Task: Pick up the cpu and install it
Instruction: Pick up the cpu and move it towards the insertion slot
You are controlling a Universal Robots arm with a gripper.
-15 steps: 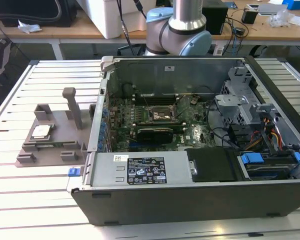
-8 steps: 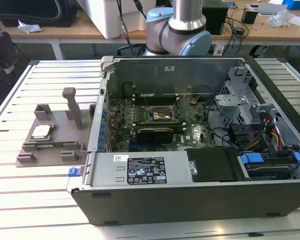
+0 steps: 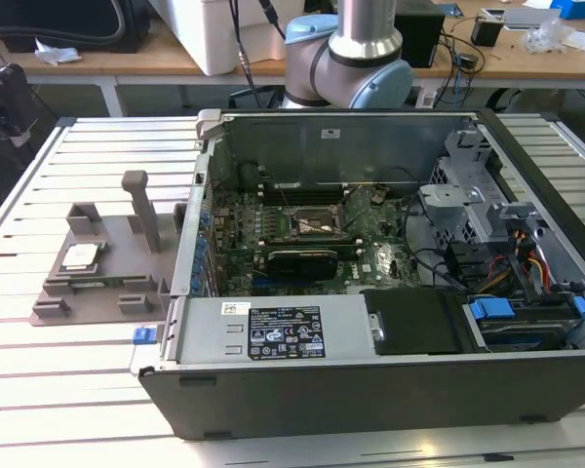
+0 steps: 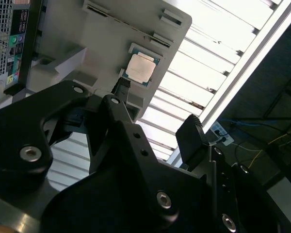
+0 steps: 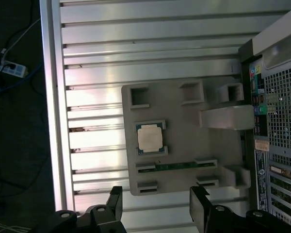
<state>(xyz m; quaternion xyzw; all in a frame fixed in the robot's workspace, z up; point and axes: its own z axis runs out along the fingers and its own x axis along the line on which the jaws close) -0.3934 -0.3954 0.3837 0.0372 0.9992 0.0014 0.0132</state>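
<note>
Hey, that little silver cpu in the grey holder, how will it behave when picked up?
Likely rigid: the cpu is a flat square with a metal top, so it should not flex. Probably light, being thin and far smaller than the grey holder. Its smooth, shiny top and thin edges may prove slippery.

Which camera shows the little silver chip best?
The first wrist view: it looks straight down on the cpu, unblocked. The second wrist view shows it slanted; the exterior view shows it small on the grey holder.
</note>
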